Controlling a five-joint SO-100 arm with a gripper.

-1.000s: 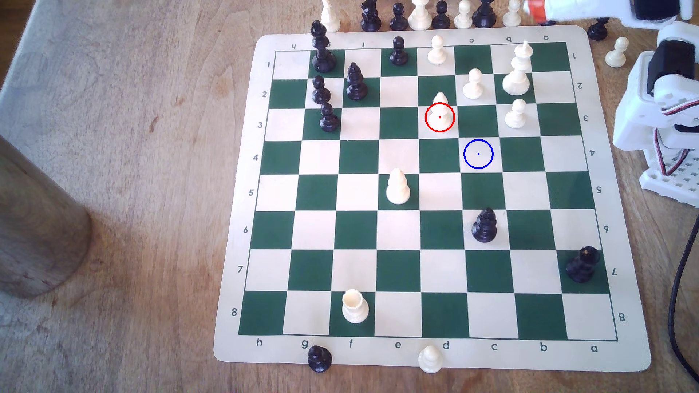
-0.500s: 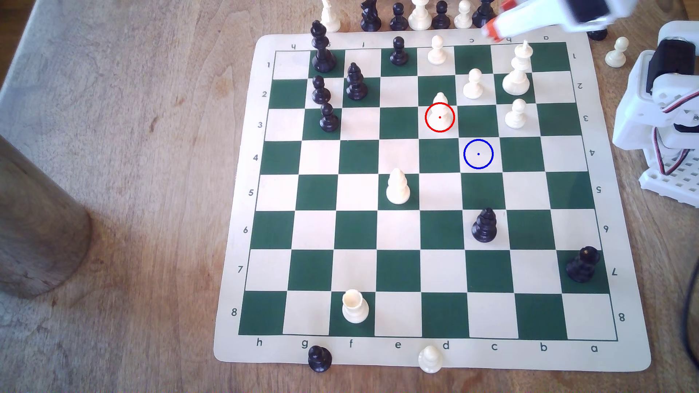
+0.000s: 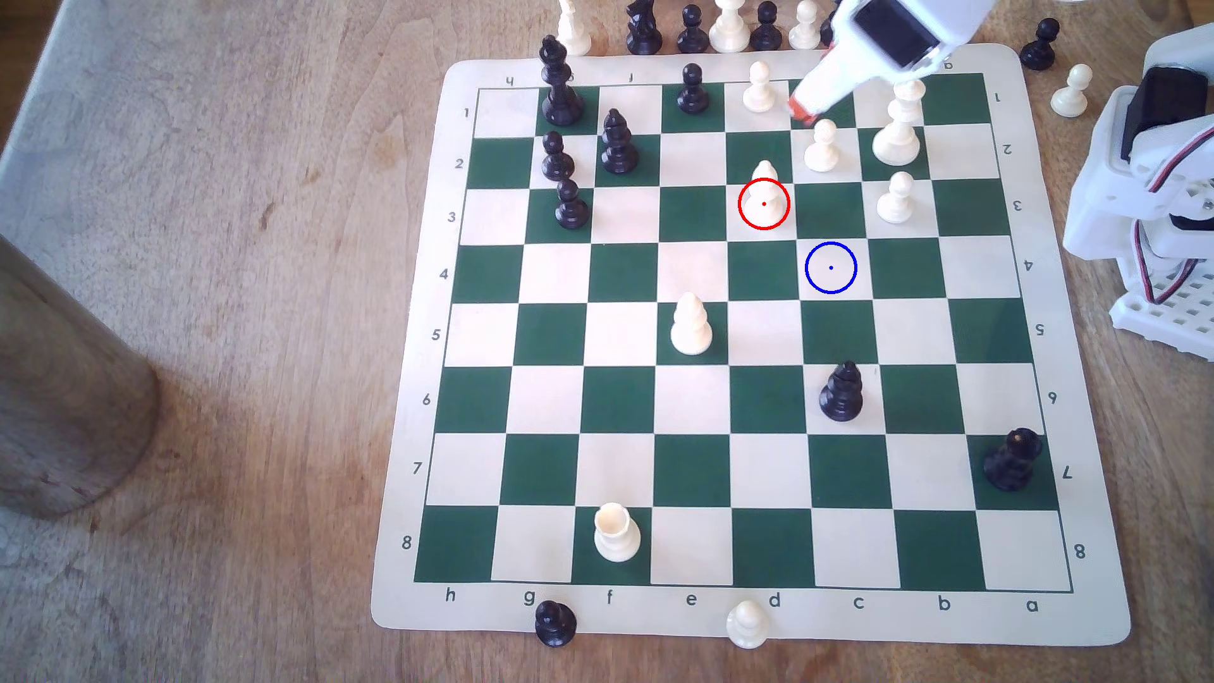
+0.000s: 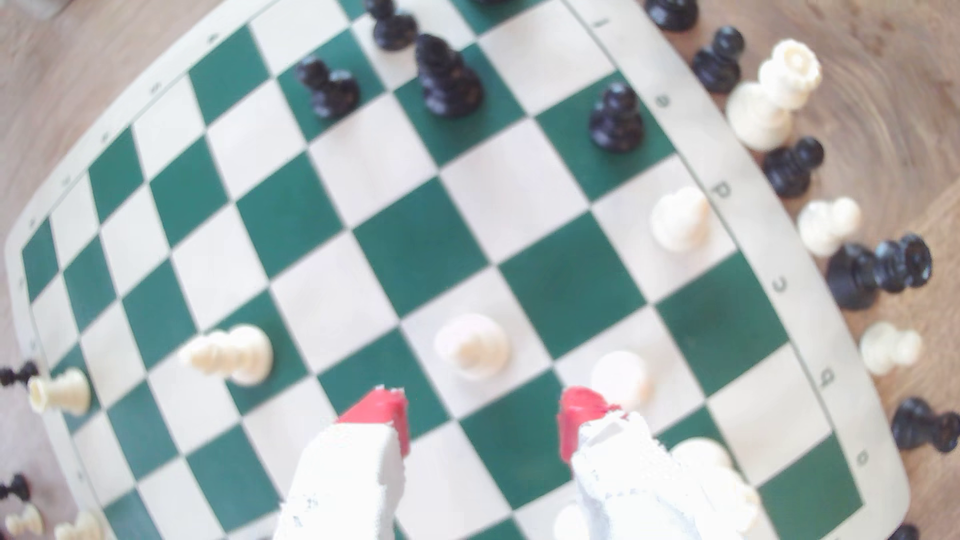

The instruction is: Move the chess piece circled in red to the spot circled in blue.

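1. Nearest the exterior camera, the front half of the chessboard (image 3: 736, 617) is as it was a second ago: the cream rook (image 3: 616, 533) and the black piece (image 3: 841, 393) on c6 have not shifted.
2. The spot circled in blue (image 3: 831, 268), a cream square on c4, is still bare, so the transfer has not begun.
3. One square diagonally beyond it, the chess piece circled in red (image 3: 764, 196) stands upright on d3, untouched; in the wrist view it (image 4: 471, 345) lies just ahead of the fingertips.
4. The real change is at the far edge: the gripper (image 3: 803, 113), a second ago off past the board's far right corner in the exterior view, has swung in over rows 1 and 2, close by a cream pawn (image 3: 822, 146).
5. The wrist view shows its red fingertips (image 4: 382, 413) partly open, with nothing between them.
6. My reading: this is the approach, with the reach to the bishop, the grasp and the carry still ahead.
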